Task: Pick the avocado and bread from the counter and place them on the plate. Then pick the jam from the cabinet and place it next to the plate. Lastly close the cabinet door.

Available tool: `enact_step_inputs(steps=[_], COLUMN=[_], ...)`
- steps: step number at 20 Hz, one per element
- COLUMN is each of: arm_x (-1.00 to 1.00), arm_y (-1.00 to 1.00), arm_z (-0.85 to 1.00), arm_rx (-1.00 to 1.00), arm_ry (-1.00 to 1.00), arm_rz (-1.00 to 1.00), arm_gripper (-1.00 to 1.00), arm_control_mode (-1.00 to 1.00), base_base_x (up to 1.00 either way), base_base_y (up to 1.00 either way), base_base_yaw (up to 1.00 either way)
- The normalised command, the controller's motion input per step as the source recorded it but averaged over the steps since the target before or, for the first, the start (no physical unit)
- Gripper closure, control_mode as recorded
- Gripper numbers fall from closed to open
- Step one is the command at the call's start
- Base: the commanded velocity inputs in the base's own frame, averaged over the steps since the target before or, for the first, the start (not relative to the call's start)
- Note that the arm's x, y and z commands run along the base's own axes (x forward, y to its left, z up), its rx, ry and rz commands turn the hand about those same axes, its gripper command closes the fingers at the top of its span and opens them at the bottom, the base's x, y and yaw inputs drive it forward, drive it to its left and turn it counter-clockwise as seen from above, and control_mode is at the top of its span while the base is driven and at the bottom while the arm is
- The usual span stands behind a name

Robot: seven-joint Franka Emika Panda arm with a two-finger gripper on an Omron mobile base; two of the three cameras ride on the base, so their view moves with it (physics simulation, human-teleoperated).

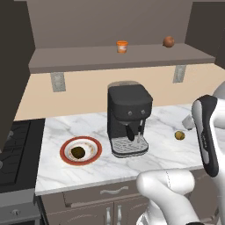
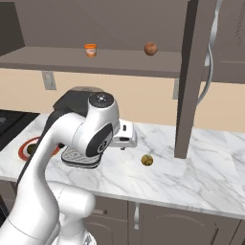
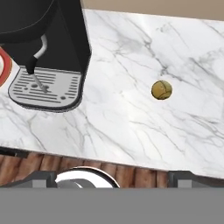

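Observation:
The tan-yellow bread [image 1: 179, 135] [image 2: 147, 160] [image 3: 161, 89] lies alone on the white marble counter [image 1: 167, 154], right of the coffee machine. My gripper [image 2: 125, 139] [image 3: 114, 178] hovers above the counter, a little left of the bread; its fingertips [image 3: 43, 179] stand wide apart, open and empty. The dark avocado [image 1: 78, 152] rests in the middle of the red-rimmed plate [image 1: 66, 145] at the counter's left. The orange jam [image 1: 122, 46] [image 2: 90, 50] stands on the shelf of the open cabinet [image 1: 110, 57].
A black coffee machine [image 1: 127, 118] [image 3: 48, 39] stands between plate and bread. A reddish-brown ball [image 1: 168, 41] [image 2: 150, 48] sits on the shelf right of the jam. The open cabinet door [image 2: 191, 76] juts out above the bread's right. A stove [image 1: 13, 149] borders the counter's left.

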Motion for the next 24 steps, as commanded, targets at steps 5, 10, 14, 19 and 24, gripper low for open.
enact_step_inputs(steps=[5,10,14,19,24], arm_x=[0.15,0.14,0.13,0.12,0.05], arm_y=[-0.08,-0.1,-0.11,-0.11,-0.1], arm_z=[-0.15,-0.15,-0.15,-0.18,-0.15], arm_rx=[0.0,0.0,-0.01,-0.01,-0.01], arm_ry=[0.0,0.0,0.0,0.0,0.0], arm_rz=[0.0,0.0,0.0,0.0,0.0], arm_gripper=[-1.0,-1.0,-1.0,-1.0,-1.0], arm_control_mode=[-1.0,-1.0,-1.0,-1.0,-1.0], base_base_x=[0.0,0.0,0.0,0.0,0.0], base_base_y=[0.0,0.0,0.0,0.0,0.0], base_base_yaw=[0.0,0.0,0.0,0.0,0.0])
